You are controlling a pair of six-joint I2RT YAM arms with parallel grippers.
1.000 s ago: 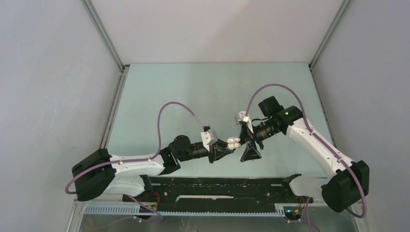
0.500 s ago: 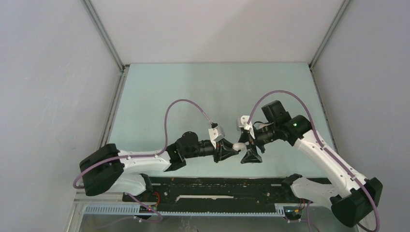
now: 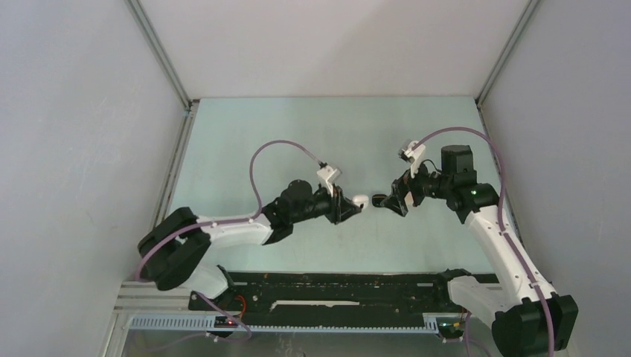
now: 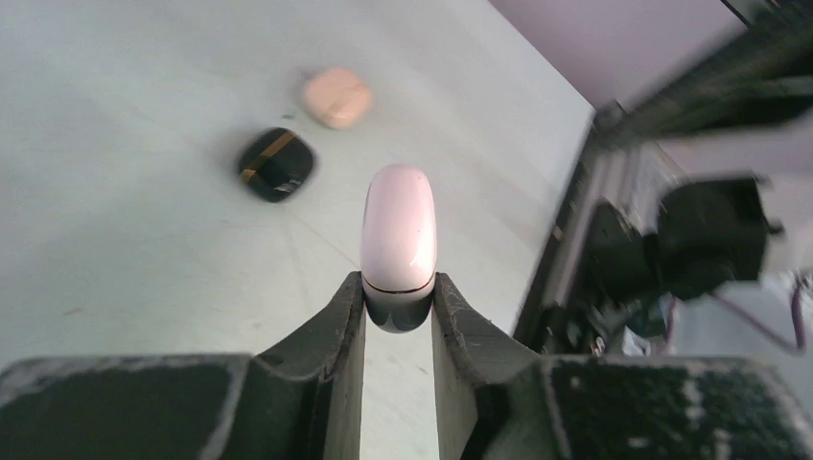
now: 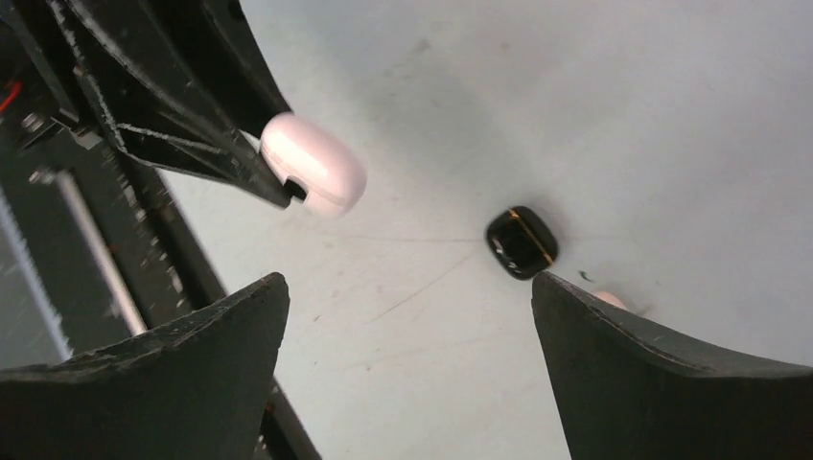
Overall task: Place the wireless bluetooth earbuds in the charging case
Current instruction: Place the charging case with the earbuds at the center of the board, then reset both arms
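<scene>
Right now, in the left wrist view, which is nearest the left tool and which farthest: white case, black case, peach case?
1. White case, pinched in the left tool.
2. Black case, on the table, ahead-left.
3. Peach case, just beyond it.

Pale green table (image 3: 245,149), grey walls (image 3: 74,149), black rail (image 3: 335,286).

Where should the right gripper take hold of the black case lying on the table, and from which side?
Come straight down with the right gripper, jaws wide open, and pinch the black case across two opposite edges. It lies flat and low on the table, a rounded square, so only its sides give purchase. Probably choose the pair that stays clear of the peach case beside it.
</scene>
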